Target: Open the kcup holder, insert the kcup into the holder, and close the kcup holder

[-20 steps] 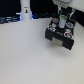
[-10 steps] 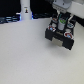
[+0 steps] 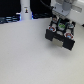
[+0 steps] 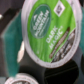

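One broad white table (image 3: 25, 55) carries everything, and the black kcup holder (image 3: 62, 34) sits toward the exterior view's right, its tray pulled out toward the near side with round slots showing. Above it hangs the arm, with the claw (image 3: 61, 20) low over the tray. The kcup (image 4: 50, 31), green-topped, fills the wrist view, seemingly directly under the claw and over a dark slot; whether the claw grips it or has let go, I cannot tell. Another pod (image 4: 22, 80) with a pale rim shows at one corner, in a neighbouring slot. To seat it well, I judge the cup should go down straight and centred, level with the slot's rim, released only once it rests flat.
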Robot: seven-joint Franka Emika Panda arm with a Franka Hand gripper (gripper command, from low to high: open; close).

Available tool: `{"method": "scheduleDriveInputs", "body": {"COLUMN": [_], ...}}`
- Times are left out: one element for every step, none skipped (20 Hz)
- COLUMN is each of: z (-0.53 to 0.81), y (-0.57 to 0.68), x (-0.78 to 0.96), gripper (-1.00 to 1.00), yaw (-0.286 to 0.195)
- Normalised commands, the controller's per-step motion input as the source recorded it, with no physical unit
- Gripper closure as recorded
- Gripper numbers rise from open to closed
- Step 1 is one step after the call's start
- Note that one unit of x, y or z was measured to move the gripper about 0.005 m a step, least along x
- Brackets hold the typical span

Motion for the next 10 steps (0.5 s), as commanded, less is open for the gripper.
{"method": "scheduleDriveInputs", "body": {"z": [0.46, 0.47, 0.48, 0.48, 0.49, 0.55, 0.53, 0.57, 0.53, 0.48], "y": [0.02, 0.01, 0.01, -0.01, -0.09, -0.16, -0.23, -0.31, -0.35, -0.37], "x": [0.17, 0.19, 0.20, 0.21, 0.20, 0.25, 0.30, 0.36, 0.37, 0.40], "gripper": [-1.00, -1.00, -1.00, -1.00, -1.00, -1.00, -1.00, -1.00, -1.00, -1.00], "yaw": [0.055, 0.058, 0.064, 0.068, 0.071, 0.074, 0.060, 0.070, 0.076, 0.064]}}
